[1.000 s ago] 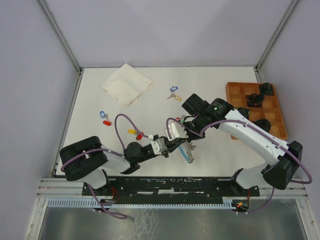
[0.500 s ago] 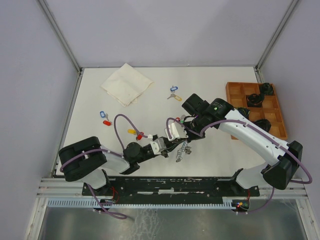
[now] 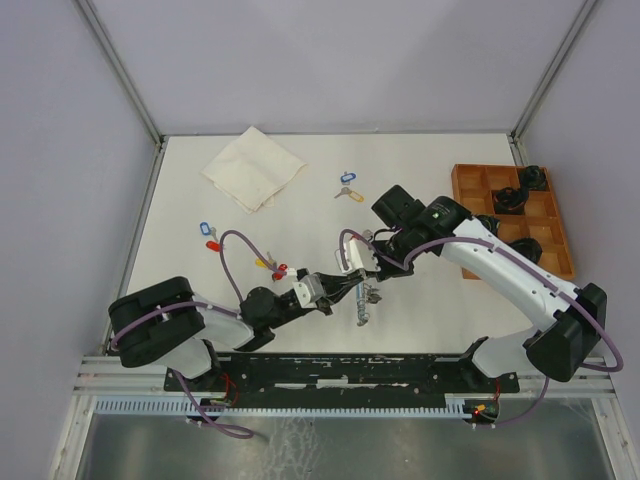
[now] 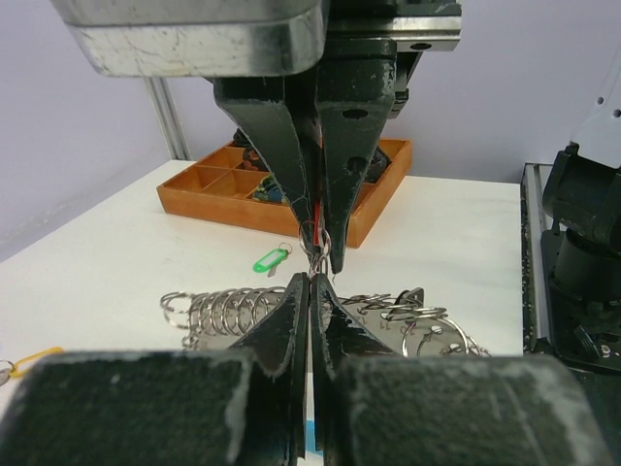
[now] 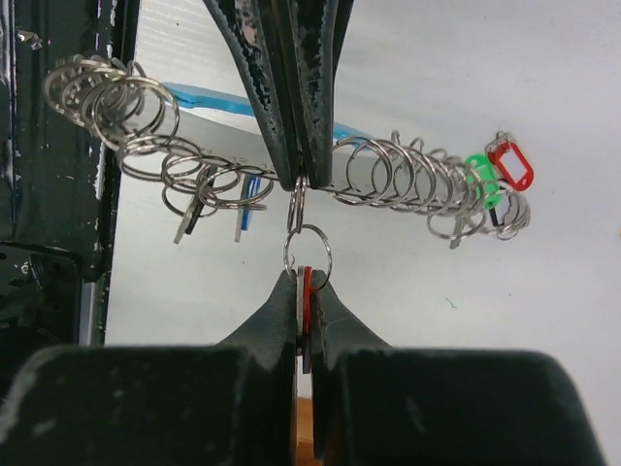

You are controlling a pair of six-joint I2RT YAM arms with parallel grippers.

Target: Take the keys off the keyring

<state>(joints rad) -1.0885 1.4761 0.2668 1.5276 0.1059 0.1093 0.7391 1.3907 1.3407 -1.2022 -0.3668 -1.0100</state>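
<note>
Keyring (image 5: 408,167), a silvery coil on a light-blue band, is held up between my two grippers over the front middle of the table (image 3: 300,205). My left gripper (image 5: 301,183) is pinched closed on the coil. My right gripper (image 5: 306,277), facing it, is clamped on a red tag (image 5: 307,291), whose small split ring (image 5: 309,248) links up to the coil. More keys (image 5: 186,221) dangle from the loops. A wooden tray (image 3: 465,180) and a folded cloth (image 3: 253,168) sit farther back.
</note>
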